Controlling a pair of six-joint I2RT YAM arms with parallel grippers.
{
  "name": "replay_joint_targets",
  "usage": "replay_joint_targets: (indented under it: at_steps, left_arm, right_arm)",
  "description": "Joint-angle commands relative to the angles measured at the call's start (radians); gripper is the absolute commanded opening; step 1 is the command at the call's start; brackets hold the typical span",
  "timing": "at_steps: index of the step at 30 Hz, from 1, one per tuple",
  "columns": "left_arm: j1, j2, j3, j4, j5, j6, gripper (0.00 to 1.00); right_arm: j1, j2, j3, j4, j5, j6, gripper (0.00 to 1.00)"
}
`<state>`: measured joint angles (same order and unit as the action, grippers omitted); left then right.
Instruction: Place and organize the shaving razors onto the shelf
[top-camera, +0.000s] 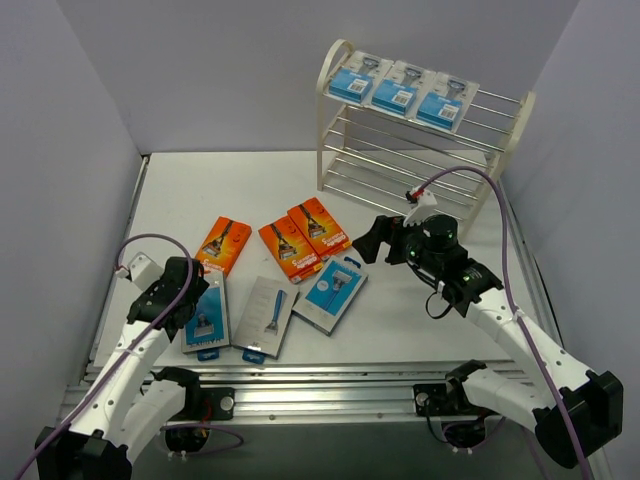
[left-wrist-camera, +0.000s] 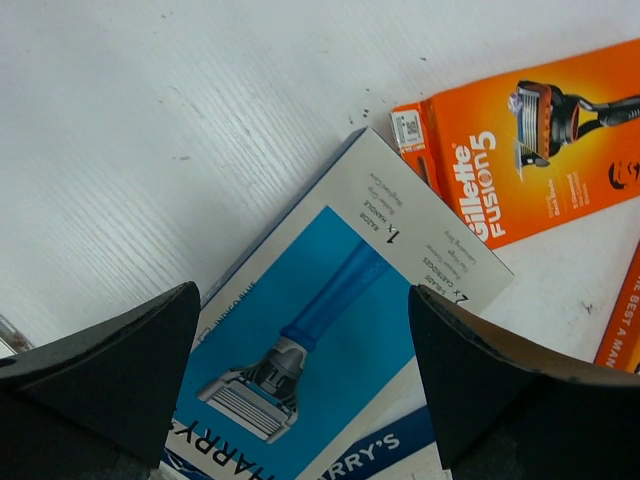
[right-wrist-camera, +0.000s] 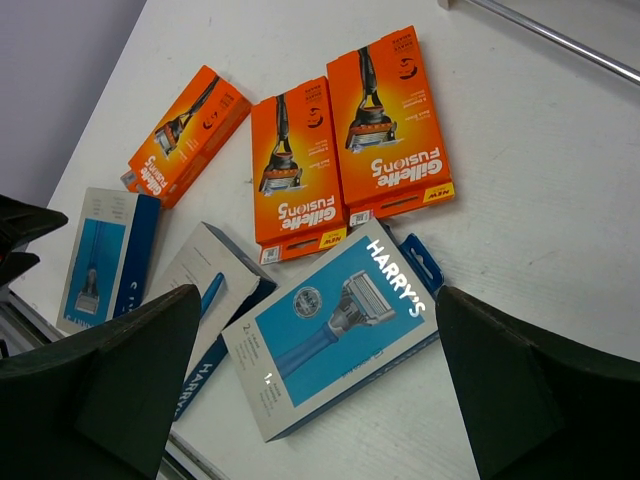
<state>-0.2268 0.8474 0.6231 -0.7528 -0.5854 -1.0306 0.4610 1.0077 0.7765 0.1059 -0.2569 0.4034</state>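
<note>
The cream shelf (top-camera: 323, 130) stands at the back right with three blue razor packs (top-camera: 396, 92) on its top tier. Three orange razor boxes (top-camera: 290, 250) and three blue-grey packs lie on the table. My left gripper (top-camera: 186, 292) hangs open over the leftmost pack (top-camera: 207, 315); the left wrist view shows that pack (left-wrist-camera: 330, 330) under the open gripper (left-wrist-camera: 302, 295), apart from both fingers. My right gripper (top-camera: 372, 240) is open in the air to the right of the rightmost pack (top-camera: 331, 293), which lies flat (right-wrist-camera: 335, 330) on the table. Neither holds anything.
A third blue-grey pack (top-camera: 265, 317) lies between the other two. The orange boxes (right-wrist-camera: 293, 165) sit just beyond the right gripper's pack. Grey walls close in left, right and behind. A metal rail (top-camera: 330, 385) runs along the near table edge.
</note>
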Motion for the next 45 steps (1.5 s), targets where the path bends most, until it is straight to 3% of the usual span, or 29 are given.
replay_joint_targets:
  at_steps: [1, 7, 17, 27, 45]
  left_arm:
    - [0.007, -0.031, -0.02, 0.029, -0.126, -0.054, 0.94]
    - [0.041, 0.017, -0.037, 0.095, -0.162, -0.063, 0.94]
    - [0.147, 0.116, -0.112, 0.337, -0.034, 0.029, 0.94]
    - [0.149, 0.07, -0.183, 0.451, 0.073, 0.05, 0.94]
    - [0.144, 0.262, -0.155, 0.684, 0.311, 0.055, 0.94]
  right_arm:
    - [0.008, -0.012, -0.009, 0.049, -0.013, 0.009, 1.0]
    - [0.008, -0.008, -0.011, 0.051, -0.001, 0.008, 1.0]
    - [0.008, 0.005, -0.005, 0.038, 0.022, 0.005, 1.0]
    - [0.007, 0.026, 0.001, 0.029, 0.028, 0.005, 1.0]
    - [0.008, 0.029, 0.003, 0.02, 0.048, 0.002, 1.0]
